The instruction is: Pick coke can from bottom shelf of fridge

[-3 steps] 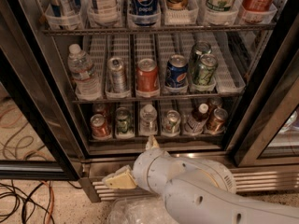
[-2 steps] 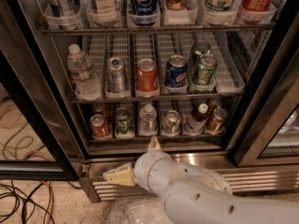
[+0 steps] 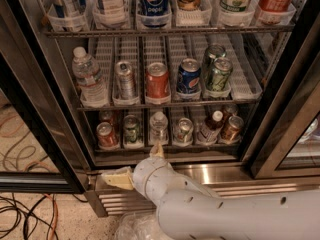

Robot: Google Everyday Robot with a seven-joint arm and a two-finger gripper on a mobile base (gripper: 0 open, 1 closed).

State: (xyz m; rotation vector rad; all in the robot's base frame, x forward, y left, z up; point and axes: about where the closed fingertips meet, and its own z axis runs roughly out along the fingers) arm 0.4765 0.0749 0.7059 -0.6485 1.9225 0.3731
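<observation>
As the coke can (image 3: 106, 135) is racked on the bottom shelf (image 3: 200, 145), the hand (image 3: 130, 159) is held at its 5 o'clock, spread wide, empty.

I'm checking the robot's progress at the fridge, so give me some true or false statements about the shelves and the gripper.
The coke can stands at the left end of the bottom shelf. True.
The gripper is shut on the coke can. False: it is open and empty, below that shelf by the fridge base.
A water bottle stands mid-row on the bottom shelf. True.
The blue Pepsi can is on the bottom shelf. False: it is on the middle shelf.
</observation>
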